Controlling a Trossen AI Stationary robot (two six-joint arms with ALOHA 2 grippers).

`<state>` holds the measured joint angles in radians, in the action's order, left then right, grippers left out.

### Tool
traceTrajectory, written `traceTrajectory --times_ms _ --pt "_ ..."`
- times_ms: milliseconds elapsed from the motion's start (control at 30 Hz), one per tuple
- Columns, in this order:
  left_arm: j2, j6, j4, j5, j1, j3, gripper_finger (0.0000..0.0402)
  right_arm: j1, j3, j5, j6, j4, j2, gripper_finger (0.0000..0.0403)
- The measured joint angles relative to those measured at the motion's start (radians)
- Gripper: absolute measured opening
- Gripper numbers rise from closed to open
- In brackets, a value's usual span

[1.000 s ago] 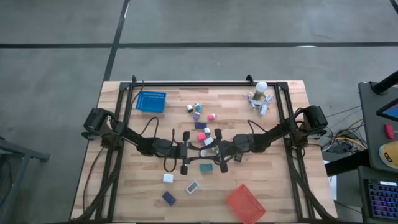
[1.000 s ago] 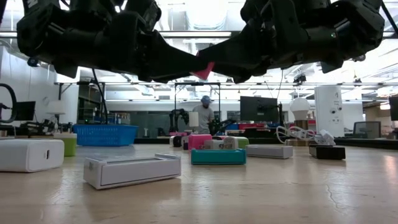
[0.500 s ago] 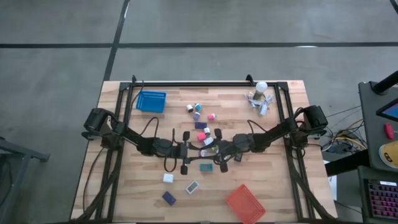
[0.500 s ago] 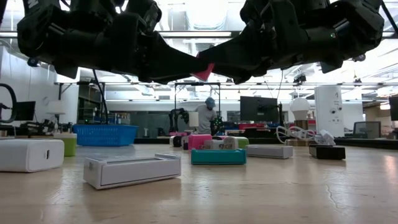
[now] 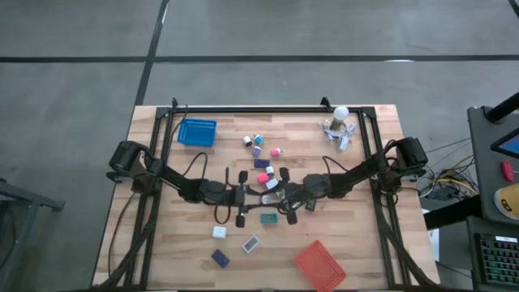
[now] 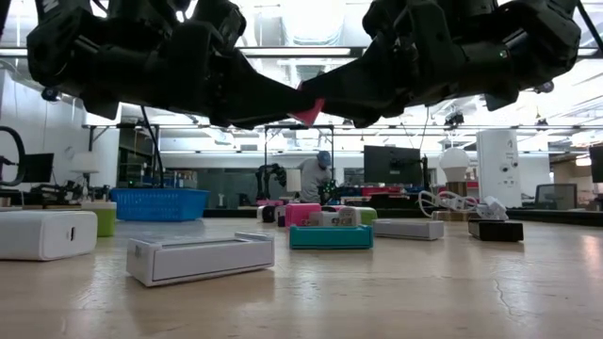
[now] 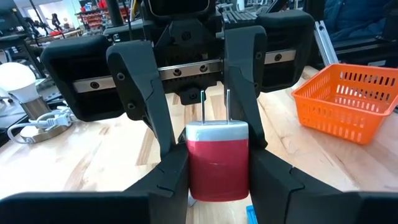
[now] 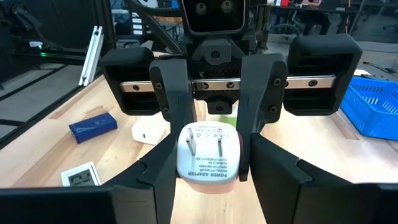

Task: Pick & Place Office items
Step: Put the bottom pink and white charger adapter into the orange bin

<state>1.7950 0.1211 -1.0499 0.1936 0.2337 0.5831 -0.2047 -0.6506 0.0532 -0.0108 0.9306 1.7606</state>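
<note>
Left gripper [image 7: 217,177] and right gripper [image 8: 208,168] nose to nose, raised above the middle of the table, the left clamped narrow on a plug adapter [image 7: 217,155], the right part open around it. Left fingers on the red body, right fingers around the white end.

Step in hand, by the look of it: a mid-air handover of one office item, caught at the point where the left grips and the right is part open. Which arm gives and which takes: cannot tell.

Next move, as a judgement: release by one gripper only, with the other kept firm, then a straight pull apart so the freed fingers do not drag the adapter askew. Then a carry to a basket, either the orange basket [image 5: 319,265] by the table's near right corner or the blue basket [image 5: 197,132] by its far left corner.

Adapter itself: small and blocky with rounded corners, red body and white cap. Two thin metal prongs standing out of the cap, pointing at the right wrist. Printed text on the white face, too small to read. Smooth plastic, likely slippery in a light grip. Held well clear of the boards, above the teal box [image 5: 268,217] and the other loose items.
</note>
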Motion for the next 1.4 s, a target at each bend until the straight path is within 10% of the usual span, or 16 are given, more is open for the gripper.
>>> traceTrajectory --times_ms 133,500,1400 --pt "-0.003 -0.006 0.033 0.003 0.000 0.004 0.0139 0.000 0.000 0.001 -0.008 -0.021 -0.010 0.0160" --pt "-0.069 -0.077 0.137 0.022 0.002 0.003 0.0359 -0.002 0.000 -0.016 -0.019 -0.019 -0.014 0.0113" --pt "-0.326 -0.088 0.396 -0.041 0.007 -0.134 0.0361 -0.085 0.002 -0.004 0.039 -0.238 -0.079 0.0112"
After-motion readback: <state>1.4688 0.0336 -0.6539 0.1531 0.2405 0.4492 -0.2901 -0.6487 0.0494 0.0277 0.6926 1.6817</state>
